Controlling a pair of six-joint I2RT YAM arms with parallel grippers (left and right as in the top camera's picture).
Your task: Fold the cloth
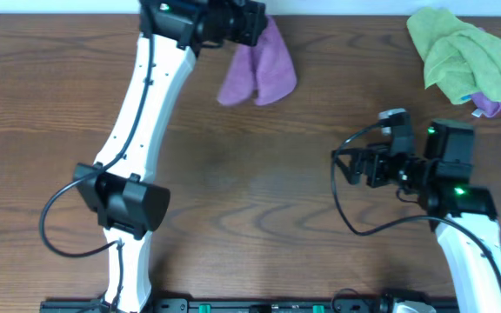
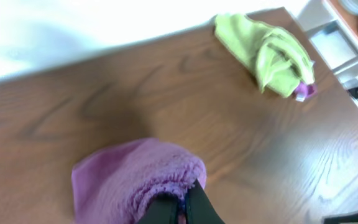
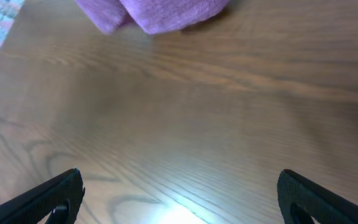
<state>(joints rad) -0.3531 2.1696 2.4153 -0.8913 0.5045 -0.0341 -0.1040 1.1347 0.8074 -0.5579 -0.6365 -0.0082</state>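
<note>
Hanging bunched from left fingers (image 2: 158, 213): fuzzy purple cloth (image 1: 257, 74), two lobes.

Overhead: even, diffuse light; wood table (image 1: 259, 174) sharp, shadows faint. Left wrist: far-left background blown out white; purple cloth (image 2: 129, 180) close to the lens in soft focus, dim shadow beside it. Right wrist: bright glare patch on the near table surface; gripper fingers (image 3: 48, 199) at the near corners sharp.
</note>
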